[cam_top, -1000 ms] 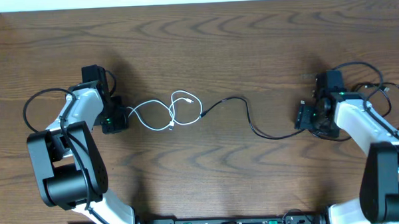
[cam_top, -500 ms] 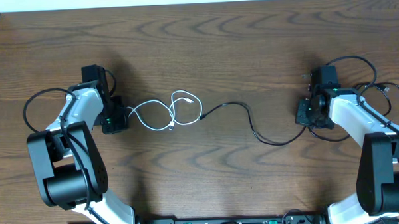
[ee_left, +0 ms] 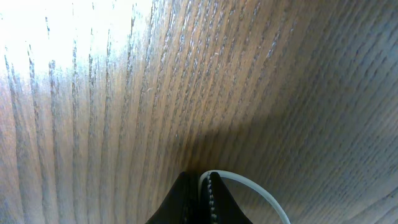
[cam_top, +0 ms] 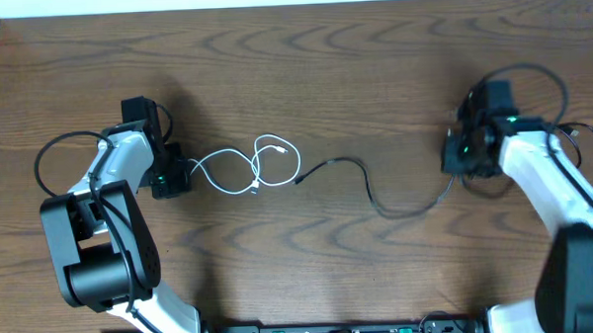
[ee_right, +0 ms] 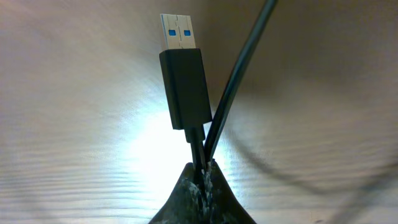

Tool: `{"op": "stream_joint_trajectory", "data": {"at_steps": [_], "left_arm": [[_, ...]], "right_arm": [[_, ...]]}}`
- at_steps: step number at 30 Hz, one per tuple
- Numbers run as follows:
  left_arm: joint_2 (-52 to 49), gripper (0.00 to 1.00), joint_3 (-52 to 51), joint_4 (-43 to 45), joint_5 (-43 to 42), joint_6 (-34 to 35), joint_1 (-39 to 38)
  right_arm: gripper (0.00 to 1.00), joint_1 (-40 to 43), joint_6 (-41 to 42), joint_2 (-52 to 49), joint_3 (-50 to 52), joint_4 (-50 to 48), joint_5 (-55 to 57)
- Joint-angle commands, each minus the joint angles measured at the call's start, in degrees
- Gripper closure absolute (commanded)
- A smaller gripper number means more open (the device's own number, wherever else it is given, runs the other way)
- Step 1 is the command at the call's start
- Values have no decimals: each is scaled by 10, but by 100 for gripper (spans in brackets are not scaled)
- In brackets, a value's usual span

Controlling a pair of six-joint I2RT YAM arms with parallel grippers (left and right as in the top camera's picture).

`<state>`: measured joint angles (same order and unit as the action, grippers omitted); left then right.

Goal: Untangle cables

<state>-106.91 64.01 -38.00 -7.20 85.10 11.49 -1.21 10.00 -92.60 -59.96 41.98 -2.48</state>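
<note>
Both tools are pressed together on cables: the left tool [cam_top: 175,178] pinches the white cable [cam_top: 257,166], looped on the surface [cam_top: 323,67]; the right tool [cam_top: 461,157] pinches the black cable [cam_top: 377,198] behind its plug [ee_right: 180,81]. Separation seems in hand; next, draw the black end clear of the white loops.

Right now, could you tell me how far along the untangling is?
Done: both cables are gripped. In hand: the left gripper pinches the white cable, the right gripper the black cable near its plug. Left: the black cable's far end meets the white loops; separate them.
</note>
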Motion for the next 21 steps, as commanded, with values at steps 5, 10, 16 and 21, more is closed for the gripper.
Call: {"op": "stream_joint_trajectory", "data": {"at_steps": [5, 10, 16, 21], "left_arm": [[-5, 93, -5, -7, 12, -3, 3], [-5, 93, -5, -7, 12, -3, 3], [-5, 92, -5, -7, 12, -3, 3], [-5, 92, -5, -7, 12, -3, 3]], "right_arm": [[99, 12, -43, 113, -67, -19, 11], [99, 43, -43, 170, -90, -51, 30], [99, 79, -43, 228, -93, -107, 35], [99, 107, -45, 236, -92, -111, 130]]}}
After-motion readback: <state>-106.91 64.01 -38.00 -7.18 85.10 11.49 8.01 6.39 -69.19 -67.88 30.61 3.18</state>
